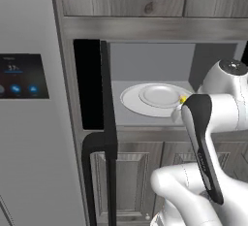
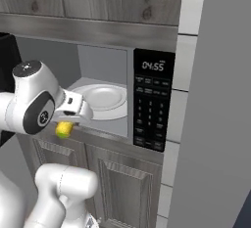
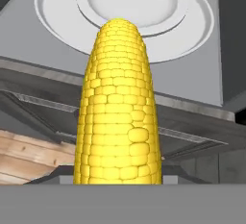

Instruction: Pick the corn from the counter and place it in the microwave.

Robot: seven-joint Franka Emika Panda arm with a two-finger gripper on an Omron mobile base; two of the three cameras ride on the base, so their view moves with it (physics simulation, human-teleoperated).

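Although the fingertips are hidden, the corn (image 3: 117, 107) rising straight along the hand's axis suggests the end effector (image 2: 66, 124) is clamped on its base. From the left: the open black door (image 1: 107, 123), the white plate (image 1: 155, 96) inside the microwave (image 2: 152, 100), then the arm reaching level toward the opening, cob just outside the sill. Light, stiff, bumpy kernels should grip well mid-body.

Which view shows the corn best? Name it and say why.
The hand view: the corn runs up the middle, kernels sharp, tip toward the plate. The right base view shows a small yellow end under the gripper; the left base view shows a yellow speck beside the arm.
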